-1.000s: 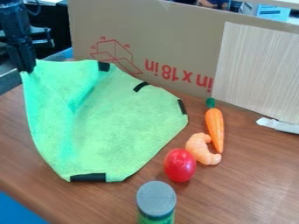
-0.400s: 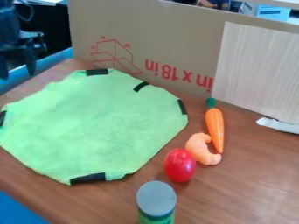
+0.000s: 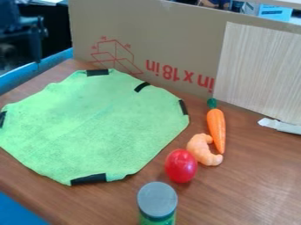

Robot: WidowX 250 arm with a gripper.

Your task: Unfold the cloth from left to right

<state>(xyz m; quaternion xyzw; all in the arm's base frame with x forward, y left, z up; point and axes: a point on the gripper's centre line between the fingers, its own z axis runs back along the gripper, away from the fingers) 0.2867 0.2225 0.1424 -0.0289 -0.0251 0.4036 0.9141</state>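
One lidded jar [image 3: 157,201], contents hidden, stands near tomato [image 3: 181,166], shrimp [image 3: 201,150] and carrot [image 3: 216,127]; left, green cloth [image 3: 97,125] lies flat; cardboard [image 3: 147,39] behind; gripper [image 3: 20,60], upper left, fingers apart.

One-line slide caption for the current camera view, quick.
Bright green cloth with black edge patches, spread flat on a brown wooden table, clear of the black two-finger gripper.

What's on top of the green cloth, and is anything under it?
Black strips mark the edges of the cloth; nothing else shows on it. It lies on the brown table; anything beneath the cloth is covered and can't be seen.
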